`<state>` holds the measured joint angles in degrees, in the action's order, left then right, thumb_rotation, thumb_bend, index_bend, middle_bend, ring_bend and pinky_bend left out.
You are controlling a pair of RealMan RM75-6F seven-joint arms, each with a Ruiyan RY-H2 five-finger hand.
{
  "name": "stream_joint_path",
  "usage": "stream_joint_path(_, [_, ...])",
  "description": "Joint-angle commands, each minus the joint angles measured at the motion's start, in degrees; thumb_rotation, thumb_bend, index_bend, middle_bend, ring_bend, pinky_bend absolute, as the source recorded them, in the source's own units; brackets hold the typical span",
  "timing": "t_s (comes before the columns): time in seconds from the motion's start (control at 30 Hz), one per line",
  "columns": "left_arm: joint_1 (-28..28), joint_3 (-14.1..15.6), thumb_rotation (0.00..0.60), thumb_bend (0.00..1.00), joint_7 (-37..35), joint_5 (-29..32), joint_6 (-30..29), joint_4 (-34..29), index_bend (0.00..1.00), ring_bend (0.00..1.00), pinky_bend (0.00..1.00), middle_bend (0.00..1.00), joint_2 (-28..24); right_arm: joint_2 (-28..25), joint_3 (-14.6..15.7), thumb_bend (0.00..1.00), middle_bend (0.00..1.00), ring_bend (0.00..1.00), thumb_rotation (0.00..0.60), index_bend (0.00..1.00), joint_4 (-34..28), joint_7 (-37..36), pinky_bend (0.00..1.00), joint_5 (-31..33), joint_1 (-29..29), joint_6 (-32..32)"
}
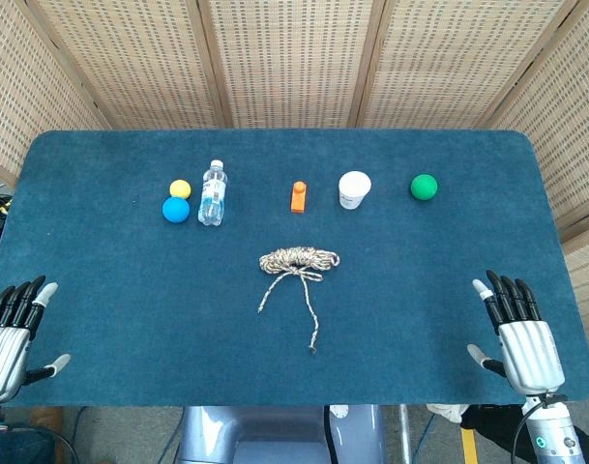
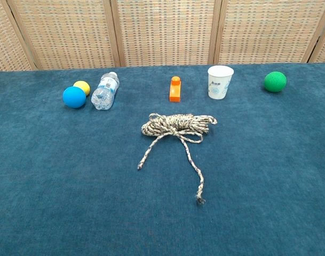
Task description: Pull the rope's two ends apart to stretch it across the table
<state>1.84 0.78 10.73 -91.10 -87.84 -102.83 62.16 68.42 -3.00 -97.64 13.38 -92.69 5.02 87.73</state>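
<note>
A beige speckled rope [image 1: 298,261] [image 2: 177,124] lies coiled in a bundle at the middle of the blue table, with two loose ends trailing toward me. The shorter end [image 1: 263,307] [image 2: 140,167] points front-left, the longer end [image 1: 313,346] [image 2: 199,200] front-right. My left hand [image 1: 12,333] hovers at the front-left edge, fingers spread and empty. Over the front-right edge my right hand [image 1: 518,333] is likewise flat with fingers apart, holding nothing. Both hands are far from the rope and show only in the head view.
Along the back stand a yellow ball [image 1: 181,188], a blue ball [image 1: 176,209], a lying water bottle [image 1: 212,192], an orange block [image 1: 298,196], a white paper cup [image 1: 354,189] and a green ball [image 1: 424,187]. Wicker screens enclose the table [image 1: 101,280].
</note>
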Motion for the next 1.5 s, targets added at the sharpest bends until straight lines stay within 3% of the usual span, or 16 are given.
stream_joint_path(0.03, [0.0, 0.0, 0.6, 0.0, 0.0, 0.0, 0.0, -0.1, 0.0, 0.0, 0.0, 0.0, 0.0, 0.1, 0.1, 0.0, 0.0, 0.0, 0.6, 0.09, 0.1, 0.6, 0.0, -0.2, 0.5, -0.9])
stream_joint_path(0.3, [0.3, -0.4, 0.6, 0.0, 1.3, 1.2, 0.8, -0.4, 0.0, 0.0, 0.0, 0.0, 0.5, -2.3, 0.0, 0.02, 0.0, 0.0, 0.6, 0.12, -3.1, 3.9, 0.0, -1.7, 6.7, -10.4])
stream_joint_path(0.4, [0.7, -0.9, 0.6, 0.0, 2.4, 2.0, 1.3, -0.2, 0.0, 0.0, 0.0, 0.0, 1.2, -2.5, -0.4, 0.23, 0.0, 0.0, 0.6, 0.25, -3.5, 2.2, 0.0, -5.0, 10.5, -13.7])
stream_joint_path(0.43, [0.8, -1.0, 0.6, 0.0, 2.8, 2.2, 1.4, -0.2, 0.0, 0.0, 0.0, 0.0, 1.4, -2.6, -0.5, 0.35, 0.0, 0.0, 0.6, 0.28, -3.4, 1.7, 0.0, -5.4, 11.4, -14.7])
stream_joint_path(0.53, [1.3, -1.4, 0.6, 0.0, 3.7, 3.3, 2.4, -0.1, 0.0, 0.0, 0.0, 0.0, 2.1, -2.5, -0.6, 0.59, 0.0, 0.0, 0.6, 0.32, -3.4, 2.4, 0.0, -6.3, 15.0, -19.7])
stream_joint_path(0.67, [1.8, -1.8, 0.6, 0.0, 4.7, 4.3, 3.2, -0.1, 0.0, 0.0, 0.0, 0.0, 2.7, -1.5, -0.7, 0.77, 0.0, 0.0, 0.6, 0.34, -3.9, 3.7, 0.0, -5.7, 18.6, -25.3])
stream_joint_path(0.87, [2.4, -2.1, 0.6, 0.0, 6.5, 5.8, 4.5, 0.3, 0.0, 0.0, 0.0, 0.0, 3.6, 3.5, 0.0, 0.83, 0.0, 0.0, 0.6, 0.38, 0.1, 1.0, 0.0, -6.5, 24.7, -32.6])
stream_joint_path(1.07, [2.9, -2.1, 0.6, 0.0, 8.3, 6.8, 5.2, 0.5, 0.0, 0.0, 0.0, 0.0, 4.5, 7.3, 1.1, 0.86, 0.0, 0.0, 0.6, 0.39, 3.2, 2.8, 0.0, -7.0, 28.7, -37.9])
stream_joint_path(1.5, [3.4, -2.1, 0.6, 0.0, 9.6, 8.1, 5.9, 0.2, 0.0, 0.0, 0.0, 0.0, 5.0, 14.9, -1.1, 0.89, 0.0, 0.0, 0.6, 0.39, 2.9, 11.3, 0.0, 1.3, 34.1, -45.2])
